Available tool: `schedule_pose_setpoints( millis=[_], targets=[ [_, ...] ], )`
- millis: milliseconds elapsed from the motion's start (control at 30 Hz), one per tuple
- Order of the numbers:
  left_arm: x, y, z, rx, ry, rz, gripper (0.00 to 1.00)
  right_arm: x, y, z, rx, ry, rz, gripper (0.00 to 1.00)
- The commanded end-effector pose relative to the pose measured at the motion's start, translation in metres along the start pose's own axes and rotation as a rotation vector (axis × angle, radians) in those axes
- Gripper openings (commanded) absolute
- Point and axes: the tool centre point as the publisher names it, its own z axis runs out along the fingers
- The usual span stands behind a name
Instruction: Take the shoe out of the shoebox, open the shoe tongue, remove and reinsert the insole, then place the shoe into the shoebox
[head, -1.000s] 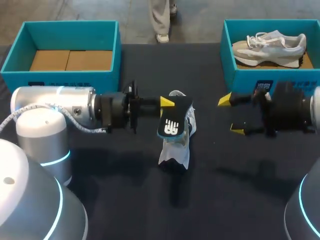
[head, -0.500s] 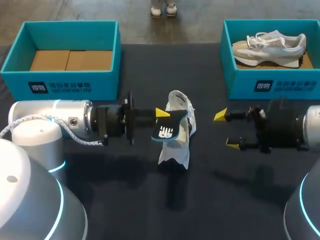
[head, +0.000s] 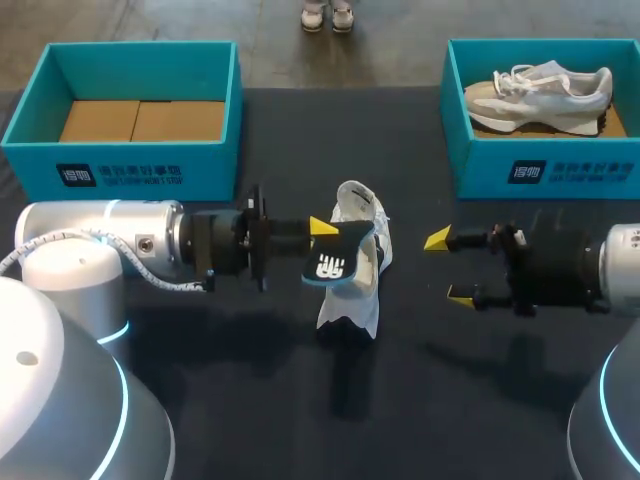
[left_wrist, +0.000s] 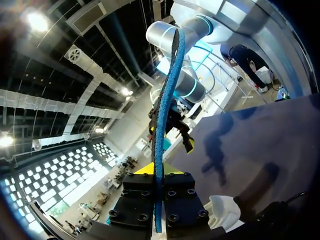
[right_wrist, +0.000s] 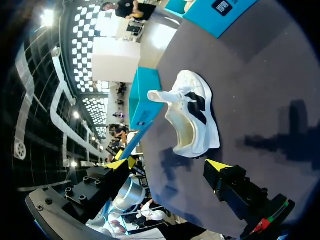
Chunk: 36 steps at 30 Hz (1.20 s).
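Observation:
A white shoe (head: 362, 305) with black side marks lies mid-table, its opening towards my right gripper in the right wrist view (right_wrist: 192, 117). My left gripper (head: 328, 240) is shut on the heel end of a black and blue insole (head: 332, 265), held well above the shoe's left side. In the left wrist view the insole (left_wrist: 162, 125) runs edge-on out from the shut gripper (left_wrist: 155, 172). My right gripper (head: 448, 268) stands open and empty to the right of the shoe, level with it. Its fingers (right_wrist: 167, 167) point at the shoe from a short distance.
An open teal shoebox (head: 130, 165) with a bare cardboard floor stands at the back left. A second teal box (head: 540, 170) at the back right holds a grey and beige shoe (head: 545, 88). A dark cloth (head: 300, 400) covers the table.
My left gripper has lowered the insole a little and drawn it left, then held still. My right gripper has slid left and towards the front, closer to the shoe.

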Motion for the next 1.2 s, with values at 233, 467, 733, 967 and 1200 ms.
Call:
schedule_pose_setpoints(
  millis=[233, 467, 733, 967, 1200],
  targets=[
    [0.002, -0.002, 0.0, -0.005, -0.002, 0.001, 0.0, 0.001, 0.0, 0.001, -0.001, -0.002, 0.001, 1.0],
    [0.002, -0.002, 0.0, -0.005, -0.002, 0.001, 0.0, 0.001, 0.0, 0.001, -0.001, -0.002, 0.001, 1.0],
    [0.002, -0.002, 0.0, -0.005, -0.002, 0.001, 0.0, 0.001, 0.0, 0.001, -0.001, -0.002, 0.001, 1.0],
    [0.002, -0.002, 0.0, -0.005, -0.002, 0.001, 0.0, 0.001, 0.0, 0.001, -0.001, -0.002, 0.001, 1.0],
    [0.018, -0.013, 0.001, 0.009, 0.002, -0.041, 0.0, 0.0, -0.002, 0.003, 0.005, -0.021, 0.003, 1.0]
  ],
)
